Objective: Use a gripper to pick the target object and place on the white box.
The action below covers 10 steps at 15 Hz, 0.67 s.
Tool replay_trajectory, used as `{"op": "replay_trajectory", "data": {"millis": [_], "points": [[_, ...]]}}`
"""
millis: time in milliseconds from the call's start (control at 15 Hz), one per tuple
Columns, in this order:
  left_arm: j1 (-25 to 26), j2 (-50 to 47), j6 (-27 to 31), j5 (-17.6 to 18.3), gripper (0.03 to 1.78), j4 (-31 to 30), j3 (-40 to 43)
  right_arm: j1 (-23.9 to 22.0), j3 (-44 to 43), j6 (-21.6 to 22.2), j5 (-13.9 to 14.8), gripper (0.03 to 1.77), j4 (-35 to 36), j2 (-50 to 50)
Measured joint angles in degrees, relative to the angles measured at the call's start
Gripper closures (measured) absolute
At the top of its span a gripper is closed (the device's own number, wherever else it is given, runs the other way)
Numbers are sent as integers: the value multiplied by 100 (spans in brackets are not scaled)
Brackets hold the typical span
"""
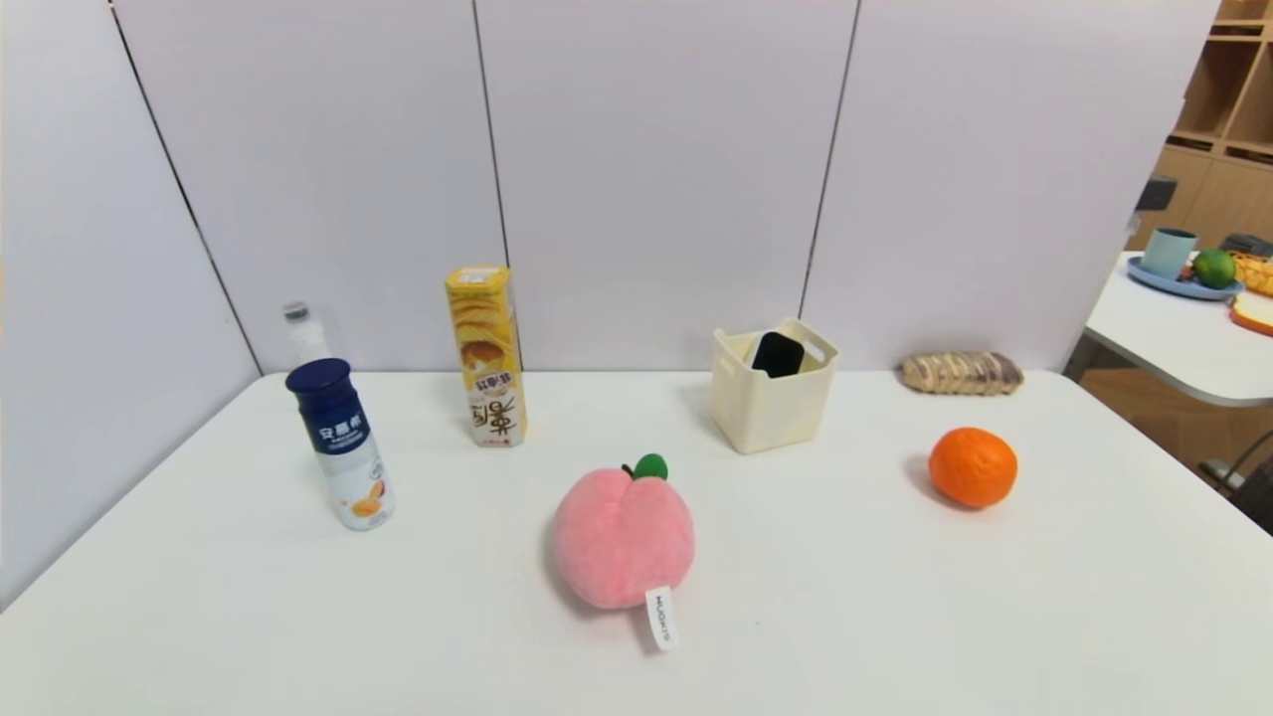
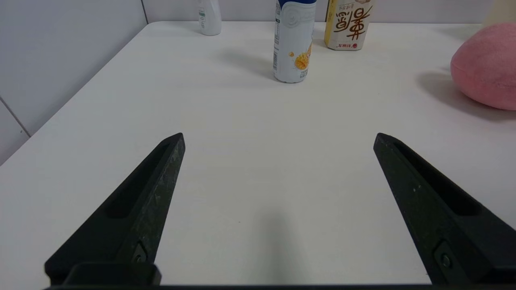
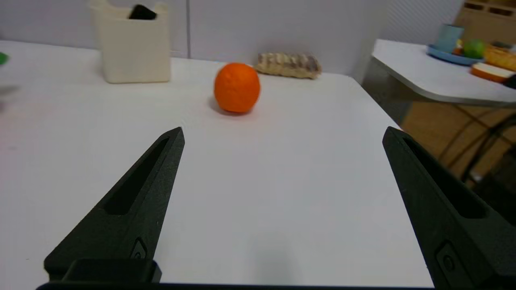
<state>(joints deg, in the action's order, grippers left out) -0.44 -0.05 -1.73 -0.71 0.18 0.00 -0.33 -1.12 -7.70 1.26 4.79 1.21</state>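
You have one eraser (image 1: 777,354) sitting in the one box (image 1: 771,403); both grippers, left (image 2: 279,139) and right (image 3: 283,135), hover over the worktop (image 1: 845,597), jaws apart.

This looks like a lab or test room set up for robot trials. A plain white desk (image 1: 895,617) stands boxed in by pale partition panels (image 1: 656,169) along its far and left edges. Beyond its right edge a second white table (image 1: 1164,338) holds a tray with a cup, in front of open wooden shelving (image 1: 1228,89).
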Motion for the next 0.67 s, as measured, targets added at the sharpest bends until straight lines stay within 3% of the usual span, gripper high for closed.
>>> {"op": "replay_trajectory", "data": {"millis": [333, 667], "points": [[-2, 0, 0, -4, 12, -2, 0, 6, 105, -1, -266, 11, -458, -132], [-2, 0, 0, -4, 12, 0, 0, 9, 102, 27, -257, 11, -497, -132]]}}
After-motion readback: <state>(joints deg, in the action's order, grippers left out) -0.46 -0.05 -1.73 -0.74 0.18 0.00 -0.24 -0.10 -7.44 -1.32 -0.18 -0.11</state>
